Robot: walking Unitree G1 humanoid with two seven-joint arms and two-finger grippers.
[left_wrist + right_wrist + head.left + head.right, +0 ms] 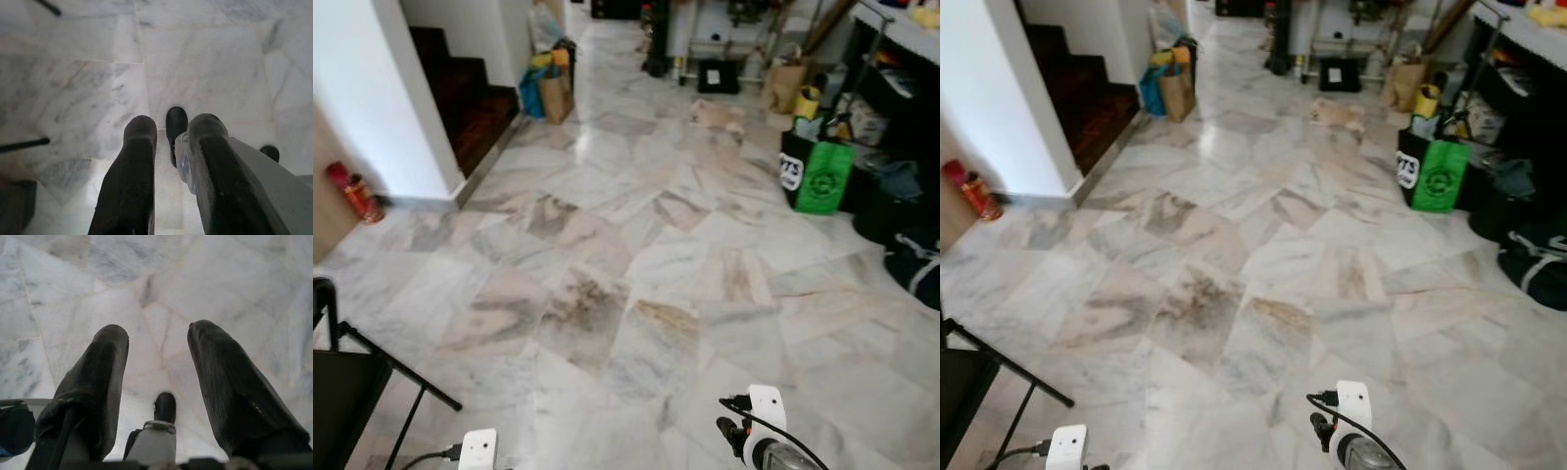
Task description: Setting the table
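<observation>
both arms hang low, wrists at the near edge of the marble floor (pixel 636 245), pointing down. left gripper (pixel 171 132) fingers spread a little, nothing between them, tiles below. right gripper (pixel 157 340) fingers wide apart, holding nothing. green bag (pixel 822 176) by the right edge near dark shelving; red bottle (pixel 352 193) at the left wall; black stand (pixel 372 362) near-left corner. no tableware identifiable.

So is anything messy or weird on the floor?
Nothing looks spilled or broken. The marble floor has brownish patches, likely the stone's own pattern. A green shopping bag stands by the dark shelves, a red canister by the white wall. Both claws hang open, holding nothing.
</observation>
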